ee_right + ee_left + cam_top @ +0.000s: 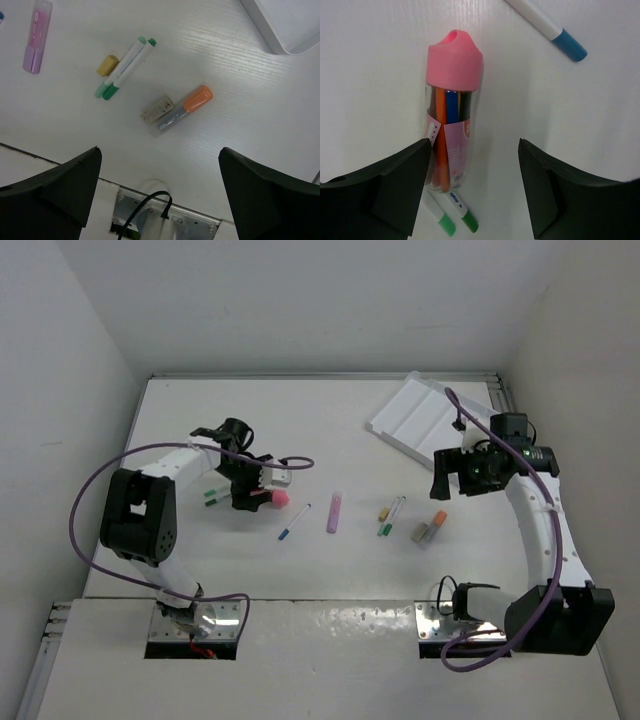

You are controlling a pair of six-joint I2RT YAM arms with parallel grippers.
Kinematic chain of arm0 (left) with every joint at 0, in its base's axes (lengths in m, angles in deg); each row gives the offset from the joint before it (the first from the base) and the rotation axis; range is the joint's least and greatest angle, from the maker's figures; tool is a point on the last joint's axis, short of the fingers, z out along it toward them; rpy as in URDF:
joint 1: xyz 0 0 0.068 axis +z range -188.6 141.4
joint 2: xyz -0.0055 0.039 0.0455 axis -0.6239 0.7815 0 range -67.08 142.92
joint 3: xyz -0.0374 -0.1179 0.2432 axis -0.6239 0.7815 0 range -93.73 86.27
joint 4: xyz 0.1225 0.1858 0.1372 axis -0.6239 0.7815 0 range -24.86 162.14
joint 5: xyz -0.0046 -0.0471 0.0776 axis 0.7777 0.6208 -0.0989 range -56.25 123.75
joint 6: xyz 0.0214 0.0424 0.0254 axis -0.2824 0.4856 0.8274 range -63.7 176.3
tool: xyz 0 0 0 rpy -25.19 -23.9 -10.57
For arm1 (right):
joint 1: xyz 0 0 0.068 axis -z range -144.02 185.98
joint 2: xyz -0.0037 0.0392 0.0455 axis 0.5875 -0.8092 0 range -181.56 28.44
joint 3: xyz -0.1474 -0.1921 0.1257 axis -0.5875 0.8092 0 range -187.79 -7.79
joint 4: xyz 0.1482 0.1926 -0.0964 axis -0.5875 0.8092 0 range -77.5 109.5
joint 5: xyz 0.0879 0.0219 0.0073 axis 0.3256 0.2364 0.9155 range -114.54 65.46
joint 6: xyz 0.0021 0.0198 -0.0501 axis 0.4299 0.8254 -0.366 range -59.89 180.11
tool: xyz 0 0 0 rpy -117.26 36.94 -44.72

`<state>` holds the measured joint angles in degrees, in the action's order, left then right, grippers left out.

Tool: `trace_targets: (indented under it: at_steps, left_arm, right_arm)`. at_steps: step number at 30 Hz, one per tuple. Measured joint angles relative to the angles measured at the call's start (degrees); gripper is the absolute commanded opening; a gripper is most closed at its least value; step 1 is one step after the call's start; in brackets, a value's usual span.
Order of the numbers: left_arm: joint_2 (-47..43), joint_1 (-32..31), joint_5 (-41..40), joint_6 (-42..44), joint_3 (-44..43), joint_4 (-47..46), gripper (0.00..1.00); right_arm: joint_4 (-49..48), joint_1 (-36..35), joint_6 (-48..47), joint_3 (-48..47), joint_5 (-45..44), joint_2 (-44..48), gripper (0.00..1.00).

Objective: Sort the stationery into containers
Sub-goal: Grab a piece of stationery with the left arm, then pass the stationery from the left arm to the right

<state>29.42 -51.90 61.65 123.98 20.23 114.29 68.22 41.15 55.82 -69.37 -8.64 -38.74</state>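
Left of the lilac stick point(334, 511), a blue-tipped pen point(294, 522) lay close, then the pink-capped tube point(452, 115), the left gripper point(474, 187) spread wide astride its base. Right of the stick ran a bare strip, then pens point(392, 515), erasers point(107, 65) and an orange marker point(432, 527) crowded together.
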Motion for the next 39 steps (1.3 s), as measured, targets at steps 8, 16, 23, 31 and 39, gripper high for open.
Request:
trace_targets:
  at_steps: [8,16,23,31,39]
  left_arm:
    - [-0.02,-1.97,-4.83,4.59,5.90,-6.27,0.67]
    - [0.04,-2.49,-7.02,6.01,8.33,-9.62,0.47]
    - [0.09,-3.98,-7.76,3.82,8.09,-10.97,0.10]
    - [0.50,-5.20,6.03,-13.14,-9.40,-5.27,0.00]
    - [-16.57,-5.38,20.57,-53.77,-6.60,-29.81,0.00]
  right_arm:
    - [0.24,0.00,0.04,-0.61,1.01,-1.90,0.99]
    - [0.98,0.04,0.02,-5.42,1.27,-5.42,0.98]
    - [1.40,0.04,0.59,-6.03,1.38,-5.68,0.97]
    - [-1.36,-0.11,9.14,-17.90,7.08,-6.51,0.95]
    - [-17.22,-8.87,28.46,-20.90,12.98,-4.81,0.90]
